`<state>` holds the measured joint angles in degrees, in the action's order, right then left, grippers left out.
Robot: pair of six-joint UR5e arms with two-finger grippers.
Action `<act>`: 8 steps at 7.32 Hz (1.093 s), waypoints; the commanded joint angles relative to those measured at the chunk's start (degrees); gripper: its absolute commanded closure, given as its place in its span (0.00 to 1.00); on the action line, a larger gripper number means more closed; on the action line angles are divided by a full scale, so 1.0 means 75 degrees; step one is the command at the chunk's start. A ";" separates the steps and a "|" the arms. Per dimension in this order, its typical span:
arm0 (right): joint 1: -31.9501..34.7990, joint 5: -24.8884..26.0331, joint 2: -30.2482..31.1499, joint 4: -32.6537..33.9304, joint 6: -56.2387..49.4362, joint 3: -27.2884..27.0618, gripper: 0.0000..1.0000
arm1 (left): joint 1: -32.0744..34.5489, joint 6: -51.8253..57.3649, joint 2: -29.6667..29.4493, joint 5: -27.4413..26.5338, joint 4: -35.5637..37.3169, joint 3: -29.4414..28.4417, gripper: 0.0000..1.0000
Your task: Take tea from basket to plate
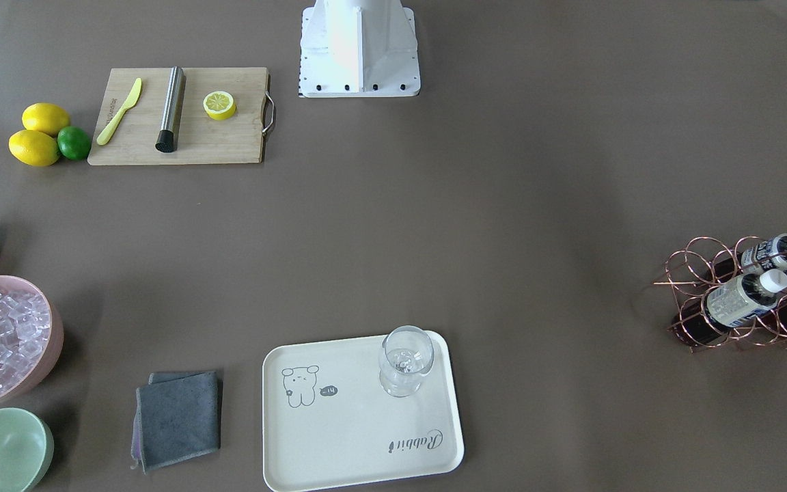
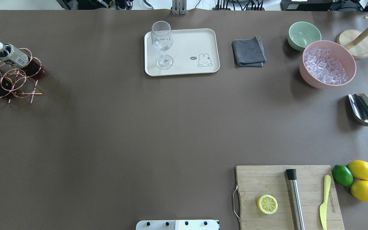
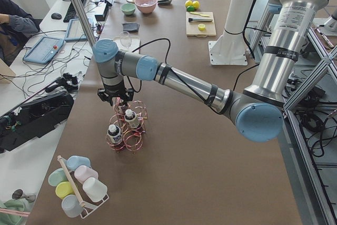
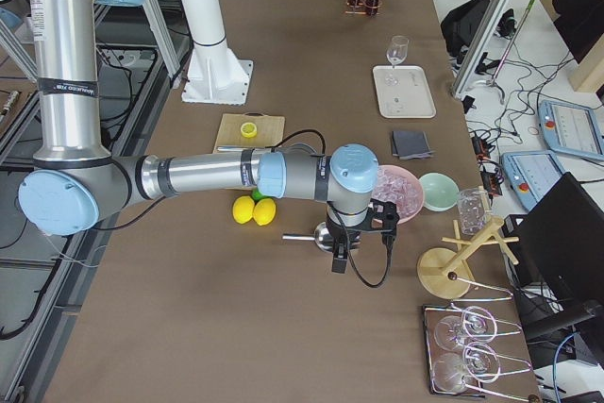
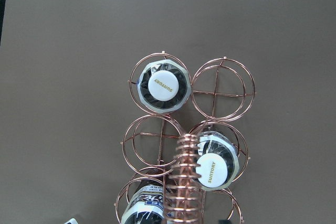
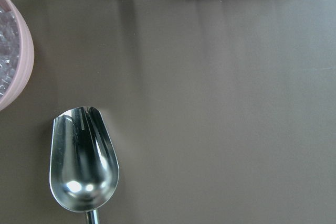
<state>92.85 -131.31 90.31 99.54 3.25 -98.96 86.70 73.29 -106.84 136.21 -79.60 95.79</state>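
Now | tea (image 5: pixel 163 85): white cap, pale label | upright in basket (image 5: pixel 184 182)

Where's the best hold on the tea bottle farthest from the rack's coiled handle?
The white cap end of the bottle, from straight above: it stands upright in a ring of the rack, wire around its body, handle clear.

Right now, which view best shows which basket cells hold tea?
Left wrist-mounted: it looks straight down into the basket, so the ring cells and three tea bottles separate clearly, though the bottom edge crops one. Front-facing and overhead show it slanted at the frame edge, partly cropped; both side views show it small.
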 commanded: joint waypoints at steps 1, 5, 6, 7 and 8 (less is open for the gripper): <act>0.0007 0.0000 0.0005 0.0006 0.0000 0.0000 0.00 | 0.0099 0.0001 -0.0016 -0.0195 0.0020 0.0025 1.00; 0.0018 0.0000 0.0005 0.0006 0.0000 0.0023 0.00 | 0.0112 0.0001 -0.0390 -0.0232 0.0615 0.0060 1.00; 0.0007 -0.0012 0.0005 0.0006 0.0000 0.0011 0.00 | 0.0112 0.0001 -0.0519 -0.0232 0.0629 0.0072 1.00; 0.0053 -0.0058 0.0005 -0.0006 -0.0093 -0.0047 0.00 | 0.0065 0.0001 -0.0682 -0.0232 0.0630 0.0072 1.00; 0.0053 -0.0047 0.0005 -0.0006 -0.0059 -0.0047 0.00 | 0.0007 -0.0011 -0.0893 -0.0232 0.0630 0.0095 1.00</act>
<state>93.09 -131.55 90.35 99.54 2.92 -99.08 87.35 73.30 -111.21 134.48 -75.04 96.32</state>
